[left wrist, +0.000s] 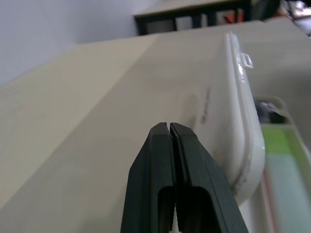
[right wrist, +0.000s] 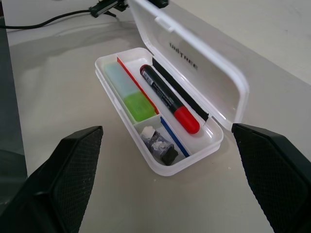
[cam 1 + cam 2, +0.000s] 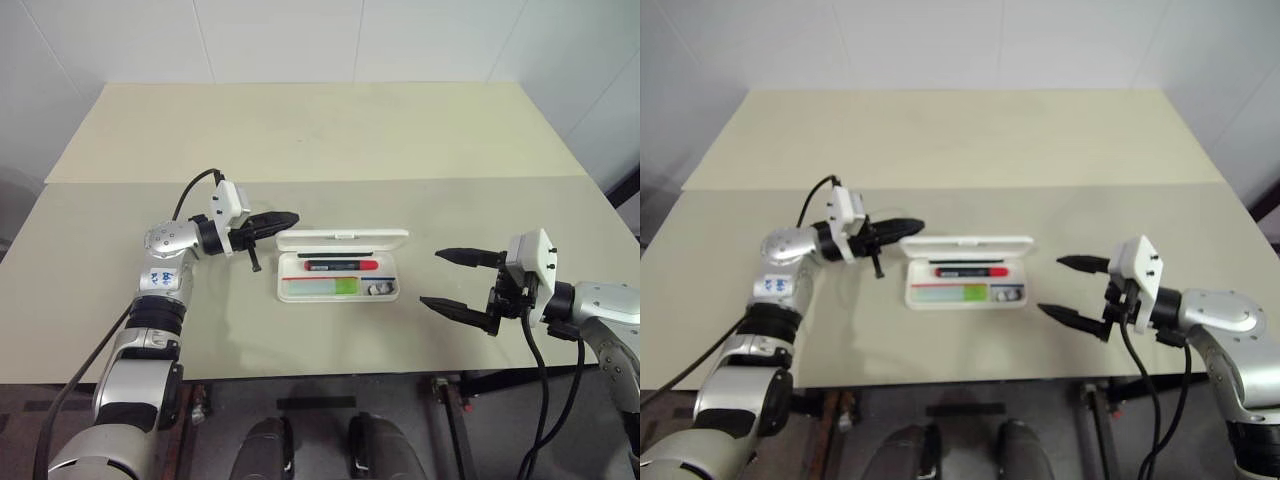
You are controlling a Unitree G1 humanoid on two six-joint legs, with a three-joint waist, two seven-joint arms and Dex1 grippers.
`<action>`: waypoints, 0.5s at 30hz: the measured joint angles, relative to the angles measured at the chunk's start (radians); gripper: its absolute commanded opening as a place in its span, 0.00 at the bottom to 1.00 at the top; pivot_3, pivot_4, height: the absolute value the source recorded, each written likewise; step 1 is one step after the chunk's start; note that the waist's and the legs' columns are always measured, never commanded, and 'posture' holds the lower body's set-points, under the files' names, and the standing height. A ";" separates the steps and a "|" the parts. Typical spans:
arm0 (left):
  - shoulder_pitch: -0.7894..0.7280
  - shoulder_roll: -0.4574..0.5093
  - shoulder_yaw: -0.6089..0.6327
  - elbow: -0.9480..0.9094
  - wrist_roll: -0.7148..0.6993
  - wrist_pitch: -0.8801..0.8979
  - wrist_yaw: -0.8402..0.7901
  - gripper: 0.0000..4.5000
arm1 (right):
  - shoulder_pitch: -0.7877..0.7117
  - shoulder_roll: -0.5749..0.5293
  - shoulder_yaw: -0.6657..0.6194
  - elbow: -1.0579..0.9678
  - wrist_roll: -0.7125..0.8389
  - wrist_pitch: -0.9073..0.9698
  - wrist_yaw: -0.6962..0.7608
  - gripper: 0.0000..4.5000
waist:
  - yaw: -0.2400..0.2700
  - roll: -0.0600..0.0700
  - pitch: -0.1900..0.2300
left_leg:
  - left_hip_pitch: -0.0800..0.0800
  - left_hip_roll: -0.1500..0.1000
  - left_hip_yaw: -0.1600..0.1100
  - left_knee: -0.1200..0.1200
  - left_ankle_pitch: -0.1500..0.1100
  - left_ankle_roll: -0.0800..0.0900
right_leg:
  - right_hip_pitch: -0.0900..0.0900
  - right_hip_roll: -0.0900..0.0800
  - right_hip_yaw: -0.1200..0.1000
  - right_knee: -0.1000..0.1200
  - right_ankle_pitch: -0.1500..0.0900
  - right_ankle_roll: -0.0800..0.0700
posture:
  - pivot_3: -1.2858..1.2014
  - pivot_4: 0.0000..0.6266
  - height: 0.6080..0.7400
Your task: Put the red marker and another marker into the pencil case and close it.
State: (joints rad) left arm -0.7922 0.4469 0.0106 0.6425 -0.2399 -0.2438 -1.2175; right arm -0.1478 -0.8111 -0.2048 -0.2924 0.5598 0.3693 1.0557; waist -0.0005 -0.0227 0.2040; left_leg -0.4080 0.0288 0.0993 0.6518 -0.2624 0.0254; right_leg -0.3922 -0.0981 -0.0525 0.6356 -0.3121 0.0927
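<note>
My right pincer [image 3: 452,279] hangs spread wide, nothing in it, just beside the pencil case [image 2: 160,167]. Case sits open on the beige table [image 3: 300,130], lid [image 2: 194,63] tilted up, "UNITREE" lettered on its inside. In the tray: red marker [image 2: 167,99] w/ unreadable print on the barrel, green and pale-blue block [image 2: 129,92] next to it. My left pincer [image 3: 285,220] is pressed together by the lid's far-left corner. Beyond, white walls [image 3: 300,40].
</note>
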 measured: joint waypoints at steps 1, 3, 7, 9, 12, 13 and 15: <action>0.001 0.000 -0.012 -0.007 0.004 0.001 -0.011 0.01 | 0.000 0.001 0.000 -0.001 0.000 0.000 -0.001 1.00 | 0.002 0.000 0.000 | 0.000 0.000 0.000 0.000 0.000 0.000 | 0.000 0.000 0.000 0.000 0.000 0.000 | 0.52 0.24 1.00; 0.007 0.002 -0.039 -0.025 0.021 0.003 -0.019 0.01 | 0.000 0.004 0.001 -0.004 0.000 0.000 -0.002 1.00 | 0.004 0.000 0.000 | 0.000 0.000 0.000 0.000 0.000 0.000 | 0.000 0.000 0.000 0.000 0.000 0.000 | 0.52 0.24 1.00; 0.020 -0.002 -0.103 -0.048 0.091 0.005 0.009 0.01 | 0.000 0.005 0.001 -0.010 0.000 0.000 -0.008 1.00 | 0.003 0.000 0.000 | 0.000 0.000 0.000 0.000 0.000 0.000 | 0.000 0.000 0.000 0.000 0.000 0.000 | 0.52 0.24 1.00; 0.029 -0.011 -0.117 -0.058 0.106 0.021 0.028 0.01 | 0.000 0.007 0.001 -0.013 0.000 0.001 -0.012 1.00 | 0.002 0.000 0.000 | 0.000 0.000 0.000 0.000 0.000 0.000 | 0.000 0.000 0.000 0.000 0.000 0.000 | 0.52 0.24 1.00; 0.052 -0.039 -0.155 -0.088 0.133 0.058 0.054 0.01 | 0.000 0.012 0.001 -0.017 0.001 0.002 -0.021 1.00 | 0.002 0.000 0.000 | 0.000 0.000 0.000 0.000 0.000 0.000 | 0.000 0.000 0.000 0.000 0.000 0.000 | 0.52 0.24 1.00; 0.059 -0.051 -0.168 -0.095 0.137 0.068 0.063 0.01 | 0.000 0.013 0.001 -0.018 0.001 0.002 -0.023 1.00 | 0.002 0.000 0.000 | 0.000 0.000 0.000 0.000 0.000 0.000 | 0.000 0.000 0.000 0.000 0.000 0.000 | 0.52 0.24 1.00; 0.058 -0.052 -0.182 -0.113 0.148 0.080 0.071 0.01 | 0.000 0.013 0.001 -0.020 0.001 0.002 -0.028 1.00 | 0.003 0.000 0.000 | 0.001 0.000 0.000 0.001 0.000 0.000 | 0.001 0.000 0.000 0.000 0.000 0.000 | 0.52 0.24 1.00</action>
State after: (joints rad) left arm -0.7342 0.3947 -0.1717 0.5298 -0.0916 -0.1642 -1.1470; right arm -0.1479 -0.7978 -0.2043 -0.3125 0.5611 0.3717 1.0273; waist 0.0024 -0.0223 0.2036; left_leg -0.4068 0.0289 0.0990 0.6523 -0.2627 0.0259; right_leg -0.3909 -0.0983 -0.0523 0.6359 -0.3121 0.0927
